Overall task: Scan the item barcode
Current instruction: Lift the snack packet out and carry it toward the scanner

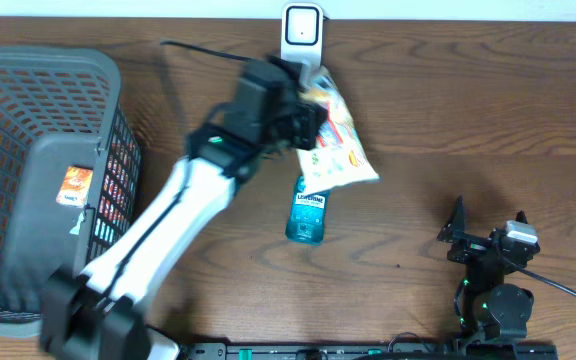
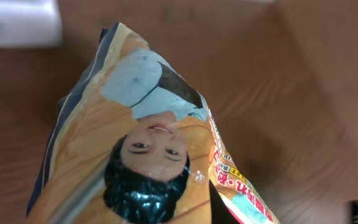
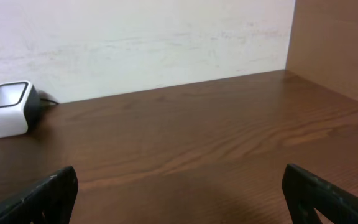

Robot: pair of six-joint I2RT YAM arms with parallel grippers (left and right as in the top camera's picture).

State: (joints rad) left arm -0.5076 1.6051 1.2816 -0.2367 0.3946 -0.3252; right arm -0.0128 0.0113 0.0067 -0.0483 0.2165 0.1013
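In the overhead view the left arm reached from the 7 o'clock corner of the counter [image 1: 468, 120] toward 12 o'clock. The left gripper [image 1: 306, 112] was clamped on the upper edge of an orange-and-yellow snack bag [image 1: 340, 150]. The bag hung tilted just below the white barcode scanner [image 1: 301, 30], which stood at the counter's 12 o'clock edge, and the bag's top reached the scanner's base in that view. Whether the two touched could not be told.

The left wrist view was about a third filled by the bag [image 2: 148, 143], its printed face of a dark-haired person upside down. The scanner was a white blur [image 2: 17, 22] at 10 o'clock.

A blue Listerine mouthwash bottle [image 1: 306, 212] lay on the counter at the bag's 6 o'clock, its cap end under the bag's lower edge. A grey mesh basket [image 1: 48, 60] sat at 9 o'clock.

The right gripper [image 1: 488, 228] rested at 4 o'clock, well apart from the bag, its fingers [image 3: 48, 193] spread wide and holding nothing.
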